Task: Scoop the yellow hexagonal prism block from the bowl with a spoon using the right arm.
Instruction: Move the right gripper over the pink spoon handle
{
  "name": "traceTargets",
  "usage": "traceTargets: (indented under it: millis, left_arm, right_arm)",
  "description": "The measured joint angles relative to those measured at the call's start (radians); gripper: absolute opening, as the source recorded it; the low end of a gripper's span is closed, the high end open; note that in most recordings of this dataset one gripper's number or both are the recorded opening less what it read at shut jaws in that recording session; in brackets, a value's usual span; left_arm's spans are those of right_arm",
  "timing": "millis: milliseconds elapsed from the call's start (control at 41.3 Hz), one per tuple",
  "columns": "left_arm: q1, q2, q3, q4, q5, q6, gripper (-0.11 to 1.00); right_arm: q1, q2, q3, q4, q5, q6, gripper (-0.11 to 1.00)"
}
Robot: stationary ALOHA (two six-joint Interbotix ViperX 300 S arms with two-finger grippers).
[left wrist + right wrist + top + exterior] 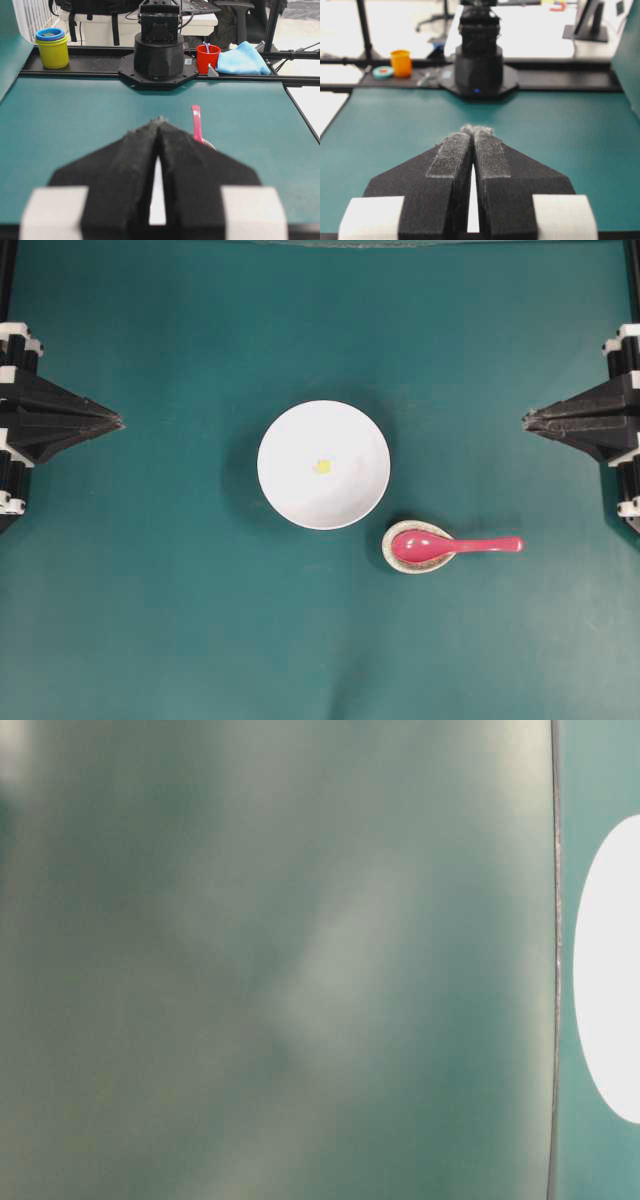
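I judge that nothing of the task is begun: my right gripper point(527, 421) sits parked at the right edge of the overhead view, its fingers pressed together on nothing, and my left gripper point(119, 422) mirrors it on the far side, likewise closed and empty. The yellow hexagonal prism block point(322, 467) lies near the middle of the white bowl point(290, 430). The spoon point(455, 545) rests just beside the bowl, scoop in a small speckled dish point(390, 553), handle pointing toward my right arm. My next move, as I see it, is to open the right claw and come down on that handle (a thin, glossy thing, so I expect it to slip if pinched off-centre). The table point(150, 620) is a plain teal mat. Beyond it my wrist views show a yellow cup point(52, 49), a red cup point(208, 57), a blue cloth point(243, 59) and an orange cup point(400, 62).
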Motion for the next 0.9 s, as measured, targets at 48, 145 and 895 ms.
traceTargets:
  millis: [48,145,895]
  left_arm:
    - [0.000,0.002,-0.002,0.002,0.028,-0.002,0.03]
    - [0.000,0.003,-0.003,0.005,0.040,0.000,0.02]
    - [0.000,0.005,-0.003,0.006,0.044,0.000,0.02]
  right_arm:
    - [0.000,0.003,0.000,0.000,0.002,-0.003,0.00]
    - [0.000,0.011,0.000,0.000,0.008,-0.003,0.00]
    - [0.000,0.015,0.000,0.002,0.012,0.008,0.63]
